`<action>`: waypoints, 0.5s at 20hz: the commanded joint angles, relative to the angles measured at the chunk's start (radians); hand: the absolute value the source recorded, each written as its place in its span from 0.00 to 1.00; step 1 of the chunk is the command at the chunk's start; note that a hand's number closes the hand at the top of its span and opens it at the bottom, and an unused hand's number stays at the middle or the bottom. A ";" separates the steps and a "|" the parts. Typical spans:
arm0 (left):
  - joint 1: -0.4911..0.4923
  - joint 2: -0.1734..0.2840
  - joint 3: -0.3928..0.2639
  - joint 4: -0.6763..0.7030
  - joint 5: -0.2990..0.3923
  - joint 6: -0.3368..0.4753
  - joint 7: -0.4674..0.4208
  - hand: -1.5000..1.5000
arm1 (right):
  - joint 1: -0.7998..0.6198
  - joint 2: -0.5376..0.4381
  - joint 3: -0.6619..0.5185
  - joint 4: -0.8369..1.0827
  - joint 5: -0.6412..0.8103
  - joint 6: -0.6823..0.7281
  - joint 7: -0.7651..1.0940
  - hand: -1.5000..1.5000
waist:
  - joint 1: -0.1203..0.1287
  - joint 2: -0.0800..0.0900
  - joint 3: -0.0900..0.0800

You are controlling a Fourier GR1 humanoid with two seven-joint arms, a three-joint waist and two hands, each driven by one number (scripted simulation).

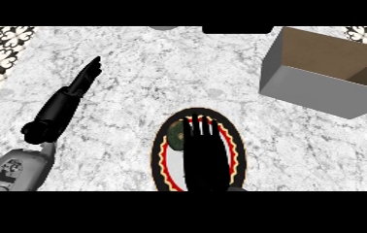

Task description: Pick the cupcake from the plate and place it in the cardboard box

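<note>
Reaching over the cupcake (176,134) on the plate (159,164).
Right hand (201,152) open, fingers straight; cupcake just left of fingertips (likely light, soft; grasp base).

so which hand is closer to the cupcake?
Right. The right hand is over the plate, right beside the cupcake. The left hand is far off to its left, fingers straight.

counter (143,72) is showing as white-grey veined marble, smooth. cardboard box (315,76) is reading matt: brown paperboard inside, pale grey outer wall. plate (159,152) is looking glazed, with red and black patterned rim. both hands, left (84,79) and right (204,149), are appearing matt black.
</note>
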 commanded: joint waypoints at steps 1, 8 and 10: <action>-0.012 -0.026 0.005 -0.026 -0.019 -0.005 0.033 0.50 | -0.024 0.024 0.008 0.027 -0.018 0.008 0.150 0.00 | 0.005 0.000 0.000; 0.029 -0.021 0.019 -0.080 -0.018 -0.037 0.047 0.50 | 0.010 0.024 0.020 0.103 0.025 -0.024 0.148 0.00 | 0.012 -0.002 0.001; 0.021 -0.048 0.016 -0.026 -0.050 -0.014 0.028 0.50 | 0.030 0.005 -0.046 0.131 0.048 -0.007 0.065 0.00 | 0.002 0.000 0.001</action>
